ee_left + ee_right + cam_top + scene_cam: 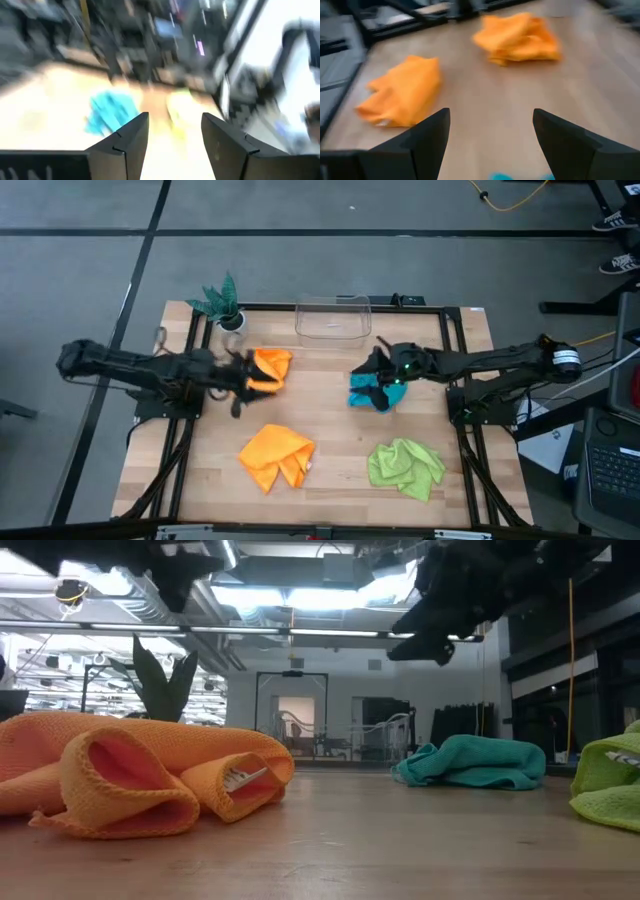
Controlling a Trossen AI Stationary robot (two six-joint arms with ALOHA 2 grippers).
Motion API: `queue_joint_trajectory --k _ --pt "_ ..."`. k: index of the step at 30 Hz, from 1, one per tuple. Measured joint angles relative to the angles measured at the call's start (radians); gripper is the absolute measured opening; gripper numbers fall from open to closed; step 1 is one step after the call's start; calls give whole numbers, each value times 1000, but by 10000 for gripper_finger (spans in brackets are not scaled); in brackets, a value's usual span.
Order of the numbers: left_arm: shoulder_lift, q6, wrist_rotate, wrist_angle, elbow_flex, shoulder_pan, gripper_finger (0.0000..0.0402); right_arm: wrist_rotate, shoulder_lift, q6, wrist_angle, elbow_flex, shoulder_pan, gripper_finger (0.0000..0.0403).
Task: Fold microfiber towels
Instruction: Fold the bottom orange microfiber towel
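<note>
Four microfiber towels lie crumpled on the wooden table. One orange towel [272, 367] is at the far left of centre, another orange towel [277, 457] lies near the front, a teal towel [370, 394] is right of centre, and a lime green towel [405, 466] is at the front right. My left gripper [243, 380] hovers open above the far orange towel, touching nothing. My right gripper [372, 370] hangs open above the teal towel's far edge. Its wrist view shows the open fingers [427, 137] looking at both orange towels [402, 92] [517, 37].
A green artificial plant in a white pot [226, 305] stands at the far left, and a clear plastic container [332, 318] at the far middle. Black frame rails [452, 360] run along the table's sides. Bare wood [335, 430] lies between the towels.
</note>
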Motion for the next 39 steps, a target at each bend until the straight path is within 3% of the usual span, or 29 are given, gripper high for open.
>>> queue_joint_trajectory --k 4,11,20,27,35,39 --pt "163 -4 -4 -138 127 -109 176 -27 90 -3 60 13 74 288" --pt "325 -16 -146 -307 275 -266 176 18 269 -25 61 132 213 288" --pt "403 -24 -238 -314 286 -366 176 85 514 -20 61 299 316 288" --pt "473 -117 -284 -312 286 -412 176 136 672 -17 60 405 356 288" --pt "556 -179 -357 -304 286 -429 176 153 785 9 59 497 362 288" --pt "592 -180 -361 -298 286 -427 176 224 794 6 58 508 362 288"
